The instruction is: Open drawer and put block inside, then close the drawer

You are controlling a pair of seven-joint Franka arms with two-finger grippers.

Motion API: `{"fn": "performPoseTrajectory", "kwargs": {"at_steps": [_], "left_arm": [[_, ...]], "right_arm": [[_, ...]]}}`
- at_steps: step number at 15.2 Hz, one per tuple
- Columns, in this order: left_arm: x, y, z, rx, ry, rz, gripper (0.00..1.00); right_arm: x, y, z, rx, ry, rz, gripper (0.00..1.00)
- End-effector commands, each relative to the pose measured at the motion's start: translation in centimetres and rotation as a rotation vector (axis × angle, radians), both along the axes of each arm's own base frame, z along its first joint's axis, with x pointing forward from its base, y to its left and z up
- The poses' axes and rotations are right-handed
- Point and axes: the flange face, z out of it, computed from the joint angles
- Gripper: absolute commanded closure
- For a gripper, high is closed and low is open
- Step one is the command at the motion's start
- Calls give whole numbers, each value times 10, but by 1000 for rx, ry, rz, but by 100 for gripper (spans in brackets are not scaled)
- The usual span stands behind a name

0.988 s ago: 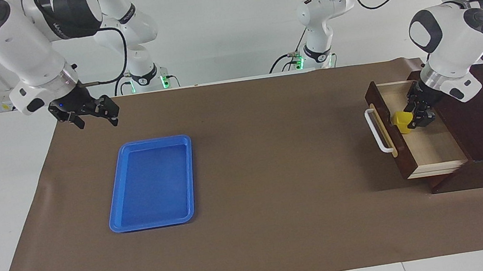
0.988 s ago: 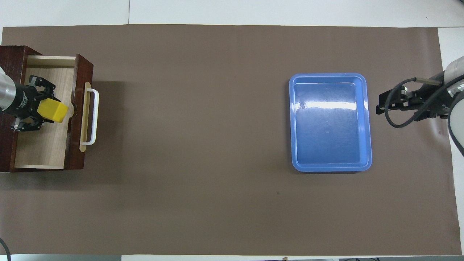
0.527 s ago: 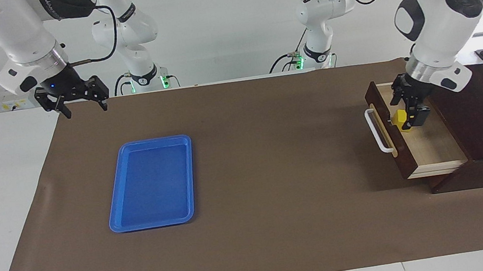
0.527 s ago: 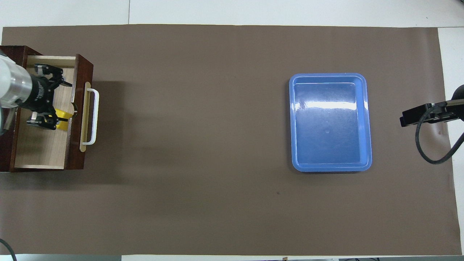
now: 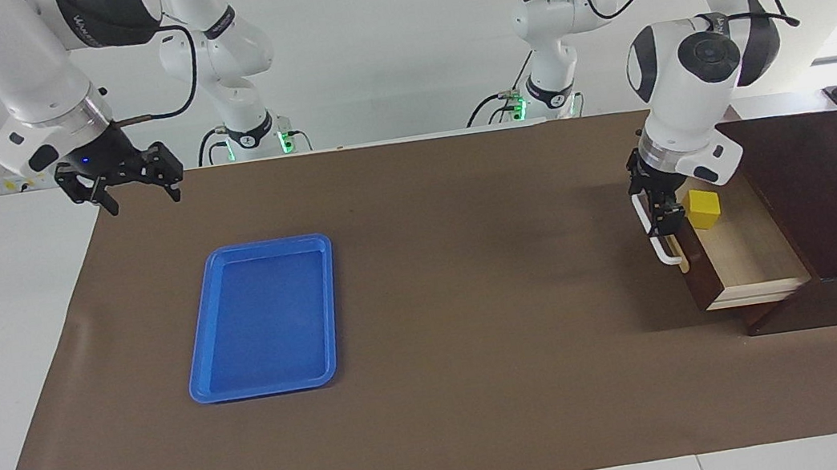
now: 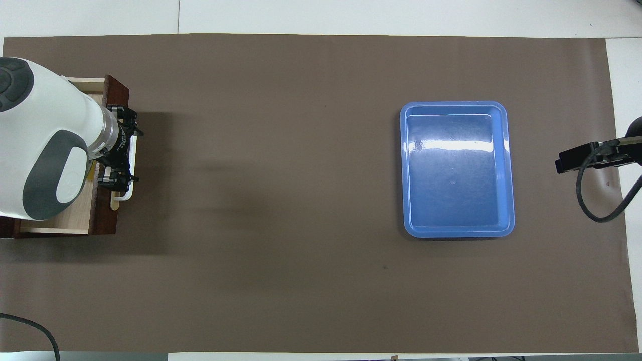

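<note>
While the right arm waits w/ its right gripper (image 5: 135, 193) up over the table edge at the right arm's end, fingers spread apart and holding nothing, the work is all at the other end. In the overhead view only a dark bit of that gripper (image 6: 584, 159) and its cable show at the mat's edge.

Next along, the blue tray (image 5: 219, 374) lies flat on the brown mat (image 5: 487, 388), empty, toward the right arm's end; overhead it shows glare on its floor (image 6: 507, 165).

Mid-mat: bare.

Toward the left arm's end sits the dark wooden box (image 5: 833, 188) w/ the drawer (image 5: 754, 263) pulled out, pale interior showing. The block (image 5: 704, 208) lies inside the drawer, in the part nearer the robots, just beside the drawer's front panel, free of any finger. Overhead, the block is hidden under the arm's wrist; drawer (image 6: 75, 220) only partly seen.

The left gripper (image 5: 661, 215) is down at the white handle (image 5: 662, 251) on the drawer's front, fingers apart, one to either end of a stretch of the bar, per overhead view (image 6: 122, 153). Cannot tell whether the fingers actually touch the handle (image 6: 122, 195). Gripper holds nothing.
</note>
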Motion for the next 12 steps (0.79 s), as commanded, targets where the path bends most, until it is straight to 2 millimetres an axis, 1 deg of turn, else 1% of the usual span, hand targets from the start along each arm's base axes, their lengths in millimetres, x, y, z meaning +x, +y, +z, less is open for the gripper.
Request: {"fn": "performPoseTrajectory", "kwargs": {"at_steps": [1, 2, 4, 5, 8, 12], "left_arm": [[1, 21, 1, 27, -26, 25, 0], [3, 26, 2, 40, -40, 21, 0], [7, 46, 2, 66, -55, 23, 0], [9, 52, 2, 72, -57, -7, 0], [13, 93, 3, 72, -77, -26, 0], [14, 131, 4, 76, -90, -69, 0]], "right_arm": [[-4, -3, 1, -19, 0, 15, 0], [-4, -2, 0, -19, 5, 18, 0], [-5, -3, 1, -19, 6, 16, 0], [-5, -2, 1, -19, 8, 16, 0], [-5, -3, 1, -19, 5, 16, 0], [-5, -6, 2, -19, 2, 11, 0]]}}
